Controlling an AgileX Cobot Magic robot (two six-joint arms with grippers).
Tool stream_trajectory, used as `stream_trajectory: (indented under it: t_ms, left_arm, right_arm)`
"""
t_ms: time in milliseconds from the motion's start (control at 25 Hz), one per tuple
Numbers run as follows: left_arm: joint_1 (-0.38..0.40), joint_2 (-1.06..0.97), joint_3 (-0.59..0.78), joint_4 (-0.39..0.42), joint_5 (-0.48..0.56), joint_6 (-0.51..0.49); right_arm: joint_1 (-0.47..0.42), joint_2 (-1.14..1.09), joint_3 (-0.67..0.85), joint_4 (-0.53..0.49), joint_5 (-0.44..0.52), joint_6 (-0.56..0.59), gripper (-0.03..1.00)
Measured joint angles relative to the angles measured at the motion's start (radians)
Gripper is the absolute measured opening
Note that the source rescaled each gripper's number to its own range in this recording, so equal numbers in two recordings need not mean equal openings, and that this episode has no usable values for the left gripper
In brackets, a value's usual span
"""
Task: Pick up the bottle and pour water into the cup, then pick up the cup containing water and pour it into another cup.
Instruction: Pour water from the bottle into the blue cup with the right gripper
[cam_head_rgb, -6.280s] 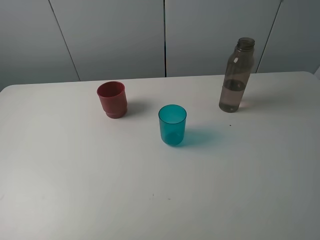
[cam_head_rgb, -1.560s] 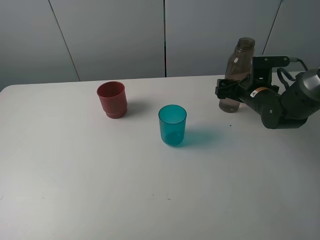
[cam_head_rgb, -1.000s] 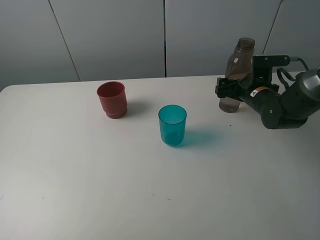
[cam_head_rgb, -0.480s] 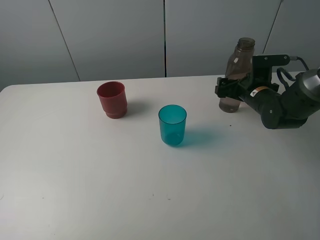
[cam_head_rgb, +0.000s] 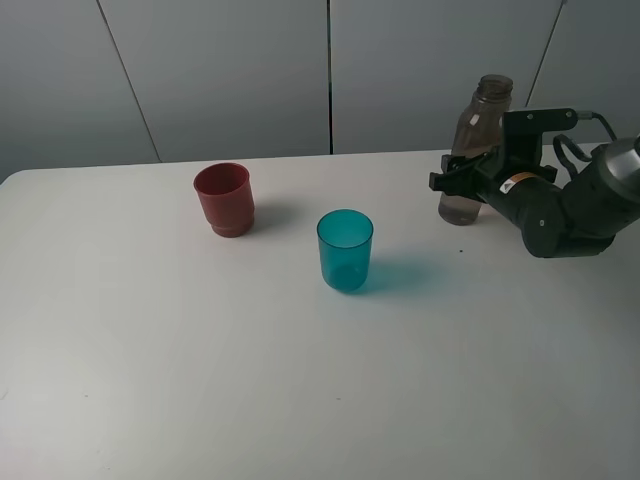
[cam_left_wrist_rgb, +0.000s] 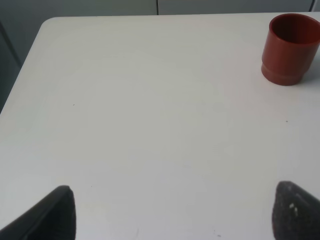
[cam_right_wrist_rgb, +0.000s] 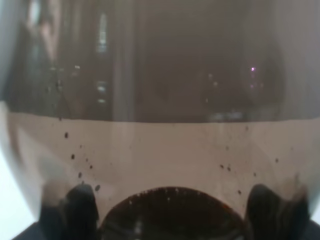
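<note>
The smoky grey-brown bottle (cam_head_rgb: 478, 128) stands at the back right of the white table, with water in its lower part. My right gripper (cam_head_rgb: 462, 181) is around its lower half, fingers on both sides, shut on it. In the right wrist view the bottle (cam_right_wrist_rgb: 160, 100) fills the picture between the two fingertips (cam_right_wrist_rgb: 70, 207). The teal cup (cam_head_rgb: 345, 250) stands upright mid-table, left of the bottle. The red cup (cam_head_rgb: 224, 198) stands upright further left and back; it also shows in the left wrist view (cam_left_wrist_rgb: 290, 48). My left gripper (cam_left_wrist_rgb: 175, 215) is open and empty above bare table.
The white table (cam_head_rgb: 150, 360) has its back edge close behind the bottle and the red cup. Grey wall panels (cam_head_rgb: 230, 70) rise behind it. The right arm's black body (cam_head_rgb: 565, 210) hangs over the table's right side.
The right arm came in from the right and set its gripper around the bottle. In the last half second the bottle's top has shifted slightly to the right. The cups have not moved.
</note>
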Motion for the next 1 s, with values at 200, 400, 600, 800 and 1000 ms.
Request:
stream_trajectory:
  t_ms: [200, 400, 600, 800, 1000]
  left_arm:
    - [0.000, 0.000, 0.000, 0.000, 0.000, 0.000]
    - [0.000, 0.000, 0.000, 0.000, 0.000, 0.000]
    - [0.000, 0.000, 0.000, 0.000, 0.000, 0.000]
    - [0.000, 0.000, 0.000, 0.000, 0.000, 0.000]
    - [0.000, 0.000, 0.000, 0.000, 0.000, 0.000]
  right_arm:
    - [0.000, -0.009, 0.000, -0.045, 0.017, -0.002, 0.05]
    - [0.000, -0.059, 0.002, -0.188, 0.057, -0.089, 0.05]
    - [0.000, -0.117, 0.002, -0.241, 0.059, -0.202, 0.05]
    - [0.000, -0.143, 0.003, -0.305, 0.059, -0.305, 0.05]
    - [0.020, -0.145, 0.003, -0.358, 0.061, -0.431, 0.05]
